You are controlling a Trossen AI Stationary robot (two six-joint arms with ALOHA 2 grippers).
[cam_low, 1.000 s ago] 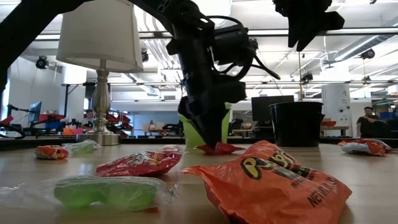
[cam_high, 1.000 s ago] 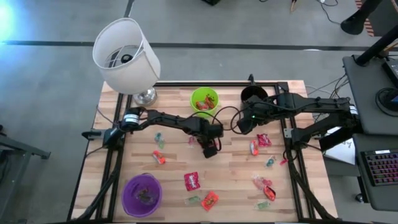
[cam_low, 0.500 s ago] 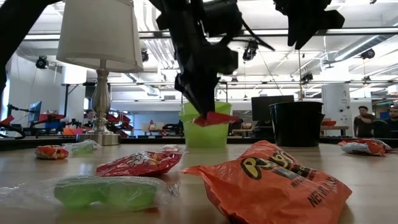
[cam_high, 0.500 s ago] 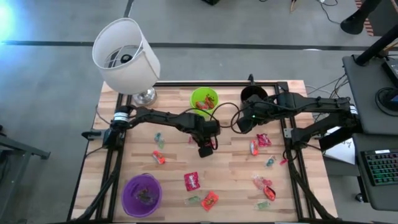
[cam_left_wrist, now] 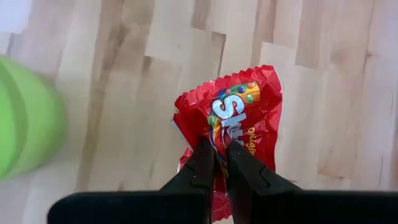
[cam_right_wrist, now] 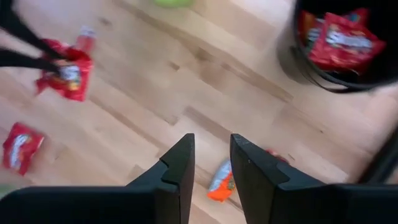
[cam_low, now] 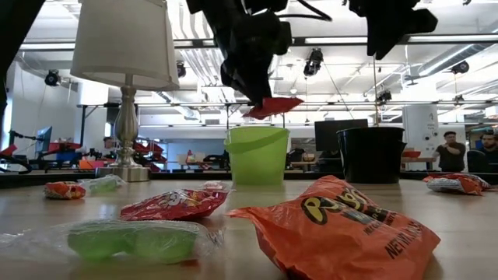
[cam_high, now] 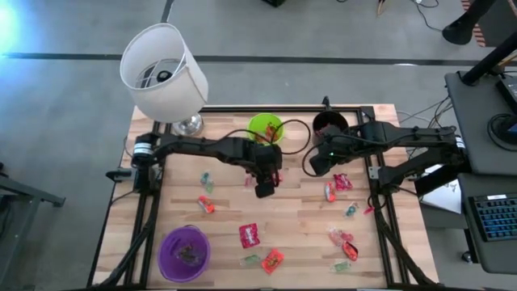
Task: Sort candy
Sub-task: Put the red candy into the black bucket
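Note:
A red candy packet (cam_left_wrist: 242, 106) hangs in the air, with my left gripper (cam_left_wrist: 221, 155) shut on it, above the table's middle (cam_high: 265, 187). In the low view the packet (cam_low: 272, 105) is higher than the rim of the green cup (cam_low: 255, 155). My right gripper (cam_right_wrist: 211, 155) stands open, nothing between its fingers, high over the table near the black cup (cam_high: 329, 125), which holds red packets (cam_right_wrist: 339, 40). More candy lies loose on the table: a red packet (cam_high: 250, 235), an orange one (cam_high: 272, 259), and several at the right (cam_high: 335, 187). My left gripper pinches the red packet near its middle (cam_left_wrist: 231, 134) between its two fingers. The fingers slant down from above. The packet is lifted clear of the table and sticks out past the fingertips, its printed face up, slightly crumpled.
A lamp (cam_high: 164, 73) with a white shade stands at the far left corner. A purple cup (cam_high: 185, 252) stands at the near left. The green cup (cam_high: 266, 129) and the black cup stand side by side at the far edge. People show in the room behind (cam_low: 451, 148).
My left gripper has risen, shut on the red packet, and drawn slightly toward the far edge. The packet, which lay at table level in front of the green cup, now hangs above the cup's rim.

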